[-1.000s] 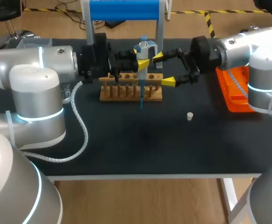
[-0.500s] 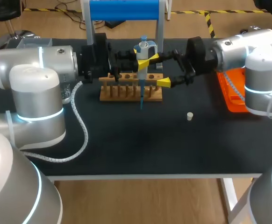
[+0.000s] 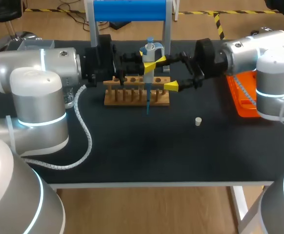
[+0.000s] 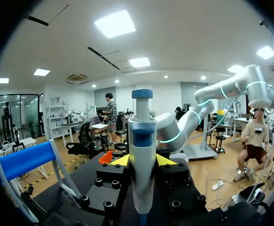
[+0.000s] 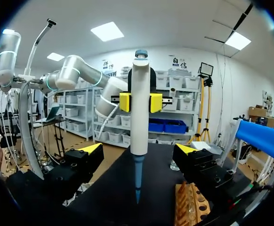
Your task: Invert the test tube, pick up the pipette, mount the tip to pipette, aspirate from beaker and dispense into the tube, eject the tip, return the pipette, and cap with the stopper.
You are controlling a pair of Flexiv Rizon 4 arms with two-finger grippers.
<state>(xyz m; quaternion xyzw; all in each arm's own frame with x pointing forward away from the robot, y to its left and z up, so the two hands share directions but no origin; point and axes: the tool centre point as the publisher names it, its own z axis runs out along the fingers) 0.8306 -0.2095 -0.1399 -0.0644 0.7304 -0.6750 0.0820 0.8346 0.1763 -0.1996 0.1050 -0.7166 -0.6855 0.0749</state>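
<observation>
My left gripper [image 3: 149,67] is clamped on the pipette [image 3: 149,49], tip mounted, hanging upright over the tube rack [image 3: 132,97]. Right gripper [image 3: 169,73] is spread wide just beside it, gripping nothing. Looks like a handover to me, so next up is probably the right gripper closing on the pipette and the left letting go.

Stopper [image 3: 198,121] before rack [image 3: 127,95] (to its right)

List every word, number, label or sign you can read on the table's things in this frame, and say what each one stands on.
No text can be read on anything here.
Pipette: no legible print on its white body in any view.
Wooden rack: bare wood, no markings seen.
Orange box: no label visible.
Stopper: too small to show any mark.
</observation>
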